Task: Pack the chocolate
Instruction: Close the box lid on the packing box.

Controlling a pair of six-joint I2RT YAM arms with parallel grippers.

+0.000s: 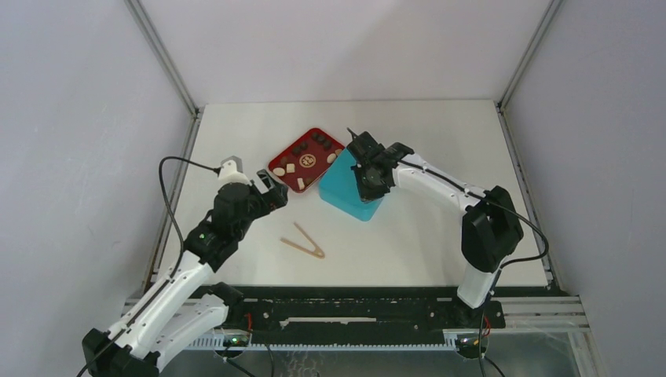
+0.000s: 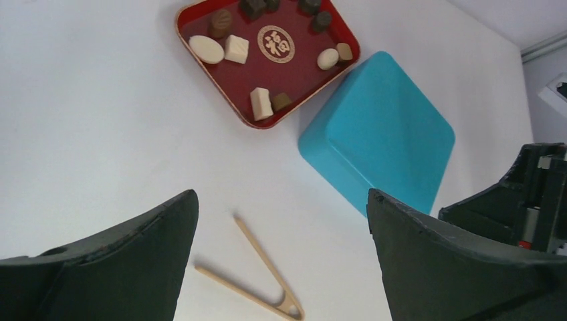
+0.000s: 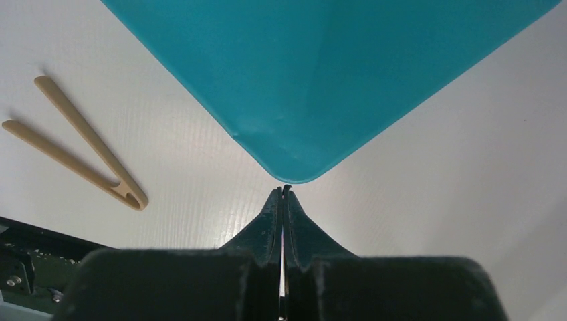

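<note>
Left wrist: chocolate [image 2: 237, 48] lies well beyond left gripper [image 2: 281, 200].

Top view: chocolate [image 1: 289, 168] pcs too small to sort; right gripper [image 1: 367, 192] hides part of teal box [image 1: 342, 192]. L-wrist view: red tray [image 2: 304, 77] cropped at top edge. R-wrist view: box cropped likewise.

Two white robot arms with black joints.
The left arm [image 1: 169, 292] and right arm [image 1: 440, 182] have white shells, black joint housings and thin black cables [image 1: 167, 206]; the left gripper [image 2: 282, 194] has matt black wedge fingers [image 2: 127, 261]; a green light [image 1: 233, 340] glows by each base [image 1: 222, 297].
</note>
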